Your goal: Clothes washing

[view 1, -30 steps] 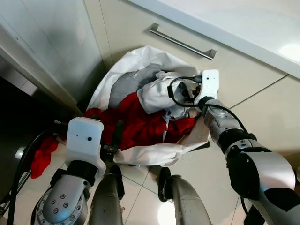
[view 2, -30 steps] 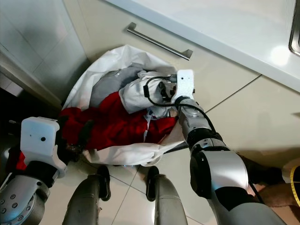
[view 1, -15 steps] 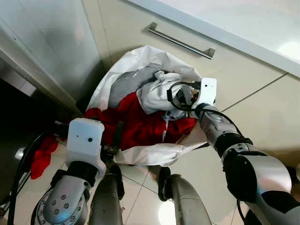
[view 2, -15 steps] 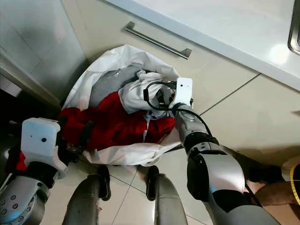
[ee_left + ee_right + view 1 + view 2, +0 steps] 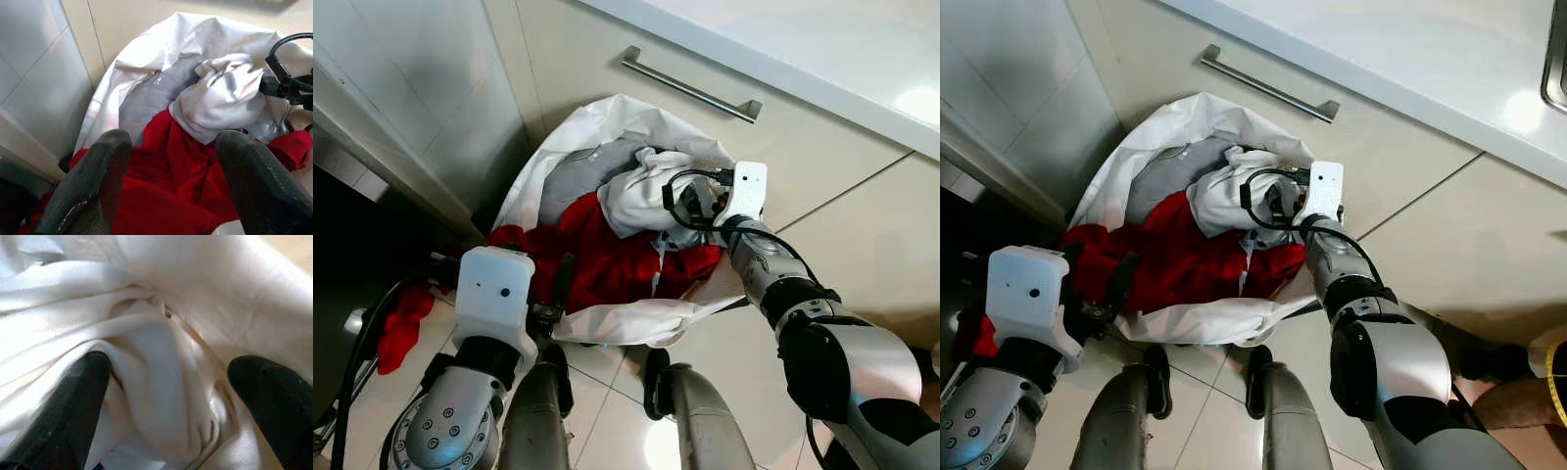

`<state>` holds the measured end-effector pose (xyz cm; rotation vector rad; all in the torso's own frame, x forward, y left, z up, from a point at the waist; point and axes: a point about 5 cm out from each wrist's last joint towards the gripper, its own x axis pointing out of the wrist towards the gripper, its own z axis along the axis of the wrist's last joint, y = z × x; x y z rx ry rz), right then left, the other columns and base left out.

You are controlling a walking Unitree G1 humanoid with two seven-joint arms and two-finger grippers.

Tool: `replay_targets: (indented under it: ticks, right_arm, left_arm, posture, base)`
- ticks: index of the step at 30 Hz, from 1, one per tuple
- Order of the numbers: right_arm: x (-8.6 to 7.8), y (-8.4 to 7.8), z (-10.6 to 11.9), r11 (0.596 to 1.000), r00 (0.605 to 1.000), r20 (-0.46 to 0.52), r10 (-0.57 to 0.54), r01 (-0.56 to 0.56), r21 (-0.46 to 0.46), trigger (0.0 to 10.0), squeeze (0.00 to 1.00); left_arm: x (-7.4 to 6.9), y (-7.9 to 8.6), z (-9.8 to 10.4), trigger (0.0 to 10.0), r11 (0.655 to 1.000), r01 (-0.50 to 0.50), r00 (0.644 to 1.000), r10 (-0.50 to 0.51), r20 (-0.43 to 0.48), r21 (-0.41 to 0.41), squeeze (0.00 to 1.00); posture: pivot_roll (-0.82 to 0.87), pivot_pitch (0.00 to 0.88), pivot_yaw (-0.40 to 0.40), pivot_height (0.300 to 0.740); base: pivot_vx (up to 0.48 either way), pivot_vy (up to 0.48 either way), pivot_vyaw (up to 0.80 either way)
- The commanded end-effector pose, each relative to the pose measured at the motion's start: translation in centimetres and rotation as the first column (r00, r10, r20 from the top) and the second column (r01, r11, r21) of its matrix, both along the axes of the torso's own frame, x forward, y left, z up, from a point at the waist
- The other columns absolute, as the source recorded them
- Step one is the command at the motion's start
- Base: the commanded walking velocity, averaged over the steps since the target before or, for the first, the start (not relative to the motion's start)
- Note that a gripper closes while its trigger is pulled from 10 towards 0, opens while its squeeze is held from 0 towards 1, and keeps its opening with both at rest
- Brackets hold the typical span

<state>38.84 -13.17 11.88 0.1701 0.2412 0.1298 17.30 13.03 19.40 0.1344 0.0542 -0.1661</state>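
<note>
While buried in white garment point(image 5: 161, 362), right claw point(image 5: 166, 396) spread, fingertips visible.

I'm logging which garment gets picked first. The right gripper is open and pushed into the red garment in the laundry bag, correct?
Not quite. The right gripper is open, but it is pushed into the white garment, as the right wrist view shows. The red garment lies beside it in the laundry bag.

No text, label, brand, number or sign can be read anywhere.
</note>
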Motion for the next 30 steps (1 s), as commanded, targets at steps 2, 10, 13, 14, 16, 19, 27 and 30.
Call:
replay_targets:
  ticks: [2, 10, 13, 14, 16, 19, 27, 30]
  right_arm:
    - [-0.4, -0.1, -0.9, 1.000, 0.999, -0.034, -0.001, 0.001, -0.007, 10.0, 1.00]
    - [-0.2, 0.1, -0.5, 1.000, 0.999, -0.032, -0.003, 0.003, -0.007, 0.0, 0.00]
    - [0.0, 0.0, -0.2, 0.999, 0.999, -0.028, -0.025, 0.026, 0.041, 0.0, 0.00]
    - [0.0, 0.0, -0.1, 0.997, 0.999, -0.029, -0.031, 0.032, 0.064, 0.0, 0.00]
    - [0.1, 0.0, 0.0, 0.996, 0.999, -0.030, -0.038, 0.040, 0.086, 0.0, 0.00]
    - [0.2, 0.4, 0.3, 0.990, 0.999, -0.025, -0.042, 0.045, 0.137, 0.0, 0.00]
    - [0.6, 1.5, 1.2, 0.967, 0.999, -0.016, -0.041, 0.043, 0.252, 0.0, 0.00]
    - [0.7, 1.9, 1.5, 0.964, 1.000, -0.007, -0.031, 0.031, 0.265, 0.0, 0.00]
  left_arm:
    - [-0.5, -0.1, 0.4, 10.0, 1.000, 0.004, 1.000, -0.004, 0.022, -0.002, 0.00]
    - [-0.4, -0.3, 0.5, 10.0, 1.000, 0.009, 1.000, -0.009, 0.025, -0.002, 0.00]
    - [-0.4, -0.3, 0.6, 10.0, 1.000, 0.012, 1.000, -0.012, 0.028, 0.007, 0.00]
    - [-0.4, -0.3, 0.6, 10.0, 1.000, 0.013, 0.999, -0.013, 0.029, 0.009, 0.00]
    - [-0.4, -0.4, 0.6, 10.0, 1.000, 0.014, 0.999, -0.014, 0.031, 0.009, 0.00]
    - [-0.4, -0.6, 0.6, 10.0, 1.000, 0.023, 0.999, -0.023, 0.029, 0.003, 0.00]
    - [-0.8, -1.1, -0.2, 10.0, 0.998, 0.056, 0.998, -0.056, -0.028, -0.007, 0.00]
    - [-0.8, -1.1, -0.1, 10.0, 0.998, 0.056, 0.998, -0.057, -0.028, -0.007, 0.00]
  posture:
    - [0.15, 0.434, -0.092, 0.740]
    - [0.14, 0.428, -0.092, 0.740]
    - [0.14, 0.428, -0.091, 0.740]
    - [0.14, 0.428, -0.091, 0.740]
    - [0.14, 0.428, -0.090, 0.740]
    - [0.13, 0.430, -0.089, 0.740]
    - [0.13, 0.434, -0.089, 0.740]
    - [0.13, 0.434, -0.091, 0.740]
  base:
    - [0.000, 0.000, 0.00]
    - [0.000, 0.000, 0.00]
    - [0.000, 0.000, 0.00]
    - [0.000, 0.000, 0.00]
    - [0.000, 0.000, 0.00]
    - [0.000, 0.000, 0.00]
    - [0.000, 0.000, 0.00]
    - [0.000, 0.000, 0.00]
